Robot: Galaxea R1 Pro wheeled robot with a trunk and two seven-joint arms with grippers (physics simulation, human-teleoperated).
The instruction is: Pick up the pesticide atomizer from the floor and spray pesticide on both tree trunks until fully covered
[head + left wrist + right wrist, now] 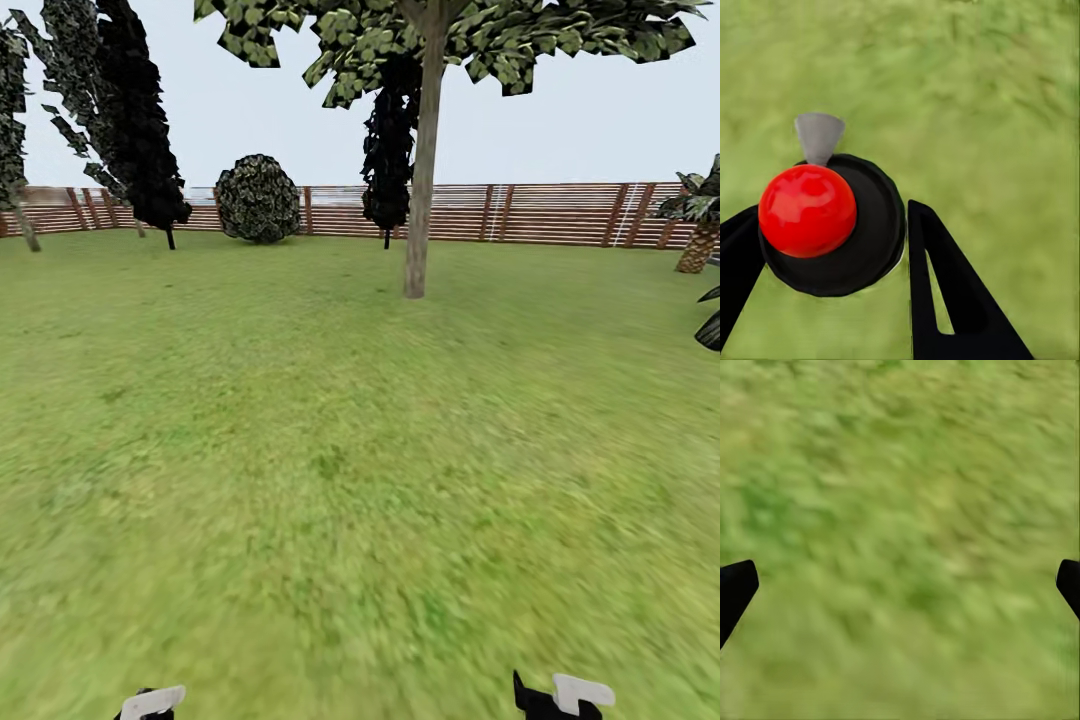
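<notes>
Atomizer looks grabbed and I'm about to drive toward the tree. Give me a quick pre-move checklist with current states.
1. Pesticide atomizer between the left gripper fingers: ok.
2. Grip firm enough for driving: cannot tell.
3. Right gripper open and holding nothing: ok.
4. Tree trunk ahead in the head view, right of centre: ok.
5. Lawn toward that trunk free of obstacles: ok.
6. Second thick-trunked tree located: ok.
</notes>
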